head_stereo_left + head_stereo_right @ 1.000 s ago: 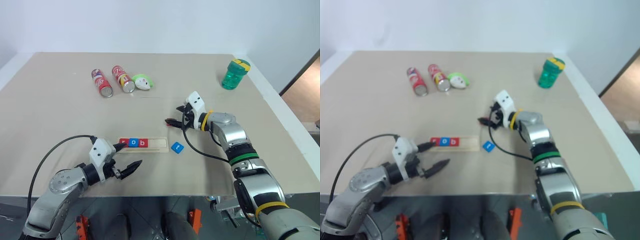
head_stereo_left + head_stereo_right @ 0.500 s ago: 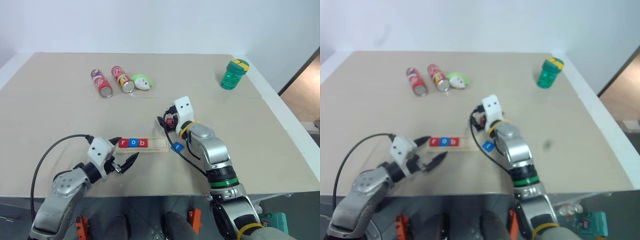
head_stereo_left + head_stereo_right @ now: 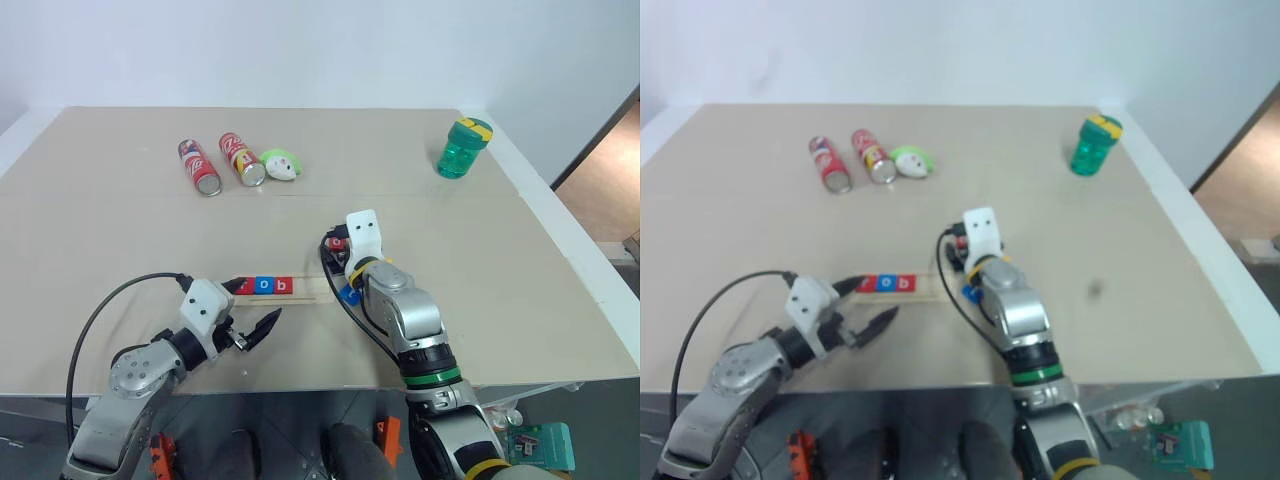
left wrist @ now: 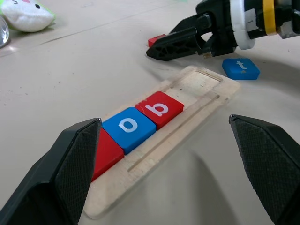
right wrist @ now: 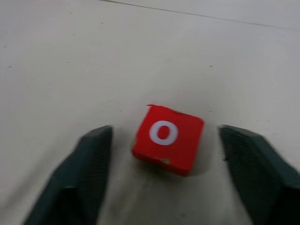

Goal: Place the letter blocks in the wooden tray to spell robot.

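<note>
Flat square red "o" tile (image 5: 167, 139) lies on smooth matte table (image 5: 70, 56).

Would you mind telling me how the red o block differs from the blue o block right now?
The red o block lies loose on the table, while the blue o block sits in the tray. The red one lies alone between the right gripper's open fingers; the blue one sits between two red blocks. Both are flat squares with a white o.
</note>
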Motion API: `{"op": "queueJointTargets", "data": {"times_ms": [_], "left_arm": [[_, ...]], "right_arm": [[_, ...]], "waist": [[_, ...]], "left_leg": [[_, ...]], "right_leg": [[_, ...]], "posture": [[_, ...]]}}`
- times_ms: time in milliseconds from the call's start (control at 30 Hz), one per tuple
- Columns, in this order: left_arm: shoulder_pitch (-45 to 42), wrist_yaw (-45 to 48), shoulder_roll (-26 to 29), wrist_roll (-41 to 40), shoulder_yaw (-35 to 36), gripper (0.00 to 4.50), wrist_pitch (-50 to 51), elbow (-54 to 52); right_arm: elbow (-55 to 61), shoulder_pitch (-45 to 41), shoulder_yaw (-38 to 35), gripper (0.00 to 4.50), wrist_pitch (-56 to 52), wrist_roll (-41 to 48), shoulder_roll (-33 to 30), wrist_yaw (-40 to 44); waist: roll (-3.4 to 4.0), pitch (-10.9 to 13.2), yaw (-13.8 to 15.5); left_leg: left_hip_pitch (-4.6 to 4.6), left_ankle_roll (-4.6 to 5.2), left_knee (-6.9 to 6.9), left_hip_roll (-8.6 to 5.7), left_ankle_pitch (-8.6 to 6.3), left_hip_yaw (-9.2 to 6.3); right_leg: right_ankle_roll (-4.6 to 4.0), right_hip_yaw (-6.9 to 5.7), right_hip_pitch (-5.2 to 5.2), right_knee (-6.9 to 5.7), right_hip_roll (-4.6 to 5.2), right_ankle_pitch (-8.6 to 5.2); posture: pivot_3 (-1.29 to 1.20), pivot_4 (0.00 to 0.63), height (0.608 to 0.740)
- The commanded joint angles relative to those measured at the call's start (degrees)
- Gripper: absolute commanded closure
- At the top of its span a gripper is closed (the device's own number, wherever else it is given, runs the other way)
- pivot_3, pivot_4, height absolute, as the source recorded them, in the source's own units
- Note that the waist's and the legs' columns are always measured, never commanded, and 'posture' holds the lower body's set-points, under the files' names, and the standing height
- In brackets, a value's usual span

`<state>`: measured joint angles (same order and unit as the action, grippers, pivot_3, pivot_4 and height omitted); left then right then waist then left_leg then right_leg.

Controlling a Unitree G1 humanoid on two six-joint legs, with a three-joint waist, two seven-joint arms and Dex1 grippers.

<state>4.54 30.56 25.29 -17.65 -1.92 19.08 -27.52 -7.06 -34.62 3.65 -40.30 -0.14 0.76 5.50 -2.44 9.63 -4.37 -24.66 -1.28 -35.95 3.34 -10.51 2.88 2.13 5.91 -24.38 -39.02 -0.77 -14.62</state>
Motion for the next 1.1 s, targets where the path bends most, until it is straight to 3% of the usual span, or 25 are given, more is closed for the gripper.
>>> {"op": "queueJointTargets", "data": {"times_ms": [33,100,167,400,633,933,1000,1100], "left_arm": [[0.1,0.1,0.1,0.5,0.0,0.0,-1.1,-1.4],[0.1,0.2,0.1,0.7,-0.2,0.0,-1.2,-1.3],[0.2,0.4,0.1,0.7,-0.4,0.0,-1.2,-1.1],[0.9,1.3,0.8,0.9,-0.3,0.0,-1.4,-0.9],[0.1,3.3,0.8,-0.5,0.0,0.0,-1.7,-0.8],[-2.4,8.4,2.5,-1.9,-1.3,0.0,-1.2,-0.3],[-2.9,9.0,2.8,-1.7,-1.4,0.0,-1.3,0.2],[-3.4,9.7,3.1,-1.6,-1.5,0.0,-1.2,0.7]], "right_arm": [[-0.1,-0.7,-0.8,2.33,0.1,0.6,0.3,-0.6],[0.6,-0.3,-0.7,3.05,-0.4,0.8,0.2,-0.5],[2.9,0.9,-0.4,3.32,-1.3,0.5,-0.4,-0.4],[19.1,7.2,-2.2,3.32,-7.9,1.1,-4.6,-0.2],[42.8,20.0,-3.6,3.32,-21.8,2.2,-8.5,0.1],[49.5,26.2,-6.9,3.32,-28.8,4.6,-6.5,0.0],[49.8,26.2,-7.2,2.27,-29.1,4.8,-5.9,-0.3],[51.1,25.9,-7.3,1.25,-29.6,5.1,-5.1,-0.9]], "waist": [[-0.01,0.0,0.0],[-0.03,0.0,0.0],[-0.03,0.0,0.0],[-0.03,0.0,0.1],[-0.04,0.0,0.1],[-0.06,0.0,0.0],[-0.06,0.0,0.0],[-0.06,0.0,0.0]], "left_leg": [[0.0,0.0,0.0,0.0,0.0,0.01],[0.0,0.0,-0.01,-0.01,0.0,0.02],[0.0,0.0,0.0,-0.01,0.0,0.01],[-0.07,-0.01,0.08,-0.13,-0.01,-0.06],[-0.07,-0.02,0.14,-0.14,-0.02,-0.13],[0.03,0.0,0.08,-0.09,0.0,-0.05],[0.02,0.01,0.07,-0.09,0.01,-0.06],[0.02,0.01,0.08,-0.09,0.01,-0.05]], "right_leg": [[0.01,0.01,0.0,0.0,0.0,0.0],[0.01,0.01,0.0,0.0,0.01,0.0],[0.02,0.01,0.0,0.0,0.01,0.0],[0.01,0.03,-0.01,0.01,0.08,-0.09],[0.16,0.0,-0.04,0.0,0.09,-0.24],[-0.02,-0.01,0.0,-0.01,0.08,-0.16],[-0.02,0.0,0.0,-0.01,0.08,-0.16],[0.02,0.0,0.0,0.0,0.08,-0.15]], "posture": [[0.0,0.15,0.74],[0.0,0.15,0.74],[0.0,0.15,0.74],[0.0,0.15,0.74],[0.0,0.15,0.74],[0.0,0.15,0.74],[0.0,0.15,0.74],[0.0,0.15,0.74]]}}
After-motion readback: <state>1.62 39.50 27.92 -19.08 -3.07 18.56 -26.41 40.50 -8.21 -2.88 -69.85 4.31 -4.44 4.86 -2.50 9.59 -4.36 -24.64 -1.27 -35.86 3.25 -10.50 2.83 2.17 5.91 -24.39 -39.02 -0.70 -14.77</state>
